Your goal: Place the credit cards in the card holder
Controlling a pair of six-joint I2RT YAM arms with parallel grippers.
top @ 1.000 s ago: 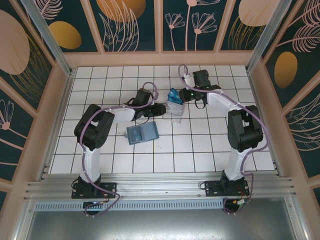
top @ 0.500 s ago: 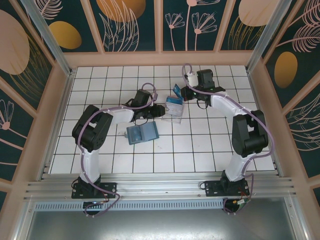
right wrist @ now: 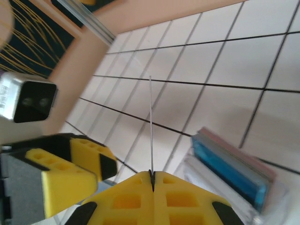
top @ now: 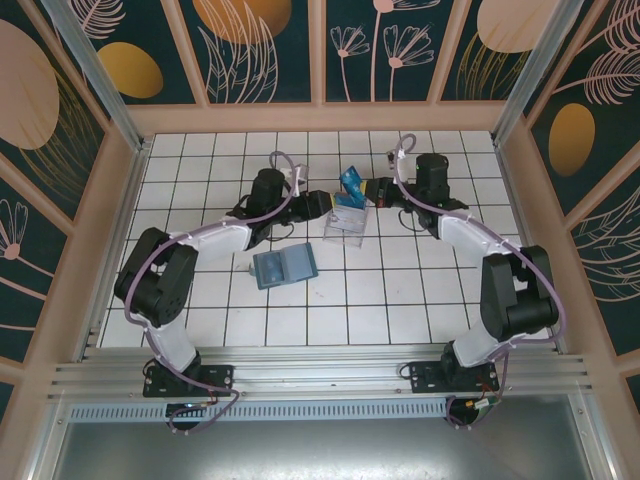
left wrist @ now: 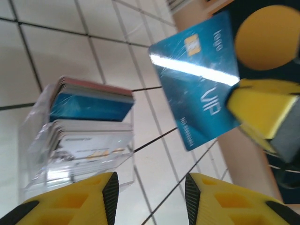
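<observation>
One blue card (left wrist: 199, 93) clenched in right end effector (right wrist: 152, 177); left end effector (left wrist: 149, 188) released; one card holder (top: 284, 267), one tray (top: 348, 232).

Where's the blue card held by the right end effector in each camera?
Top external: blue card, upper centre, just above the clear tray, at the right end effector.
Left wrist: blue card, upper right, face showing.
Right wrist: blue card edge-on, a thin vertical line at centre.
Shared landmark: the clear tray, lower left in left wrist, lower right in right wrist.

One card holder (top: 284, 267), one clear tray (top: 345, 231), one raised blue card (top: 352, 185)
</observation>
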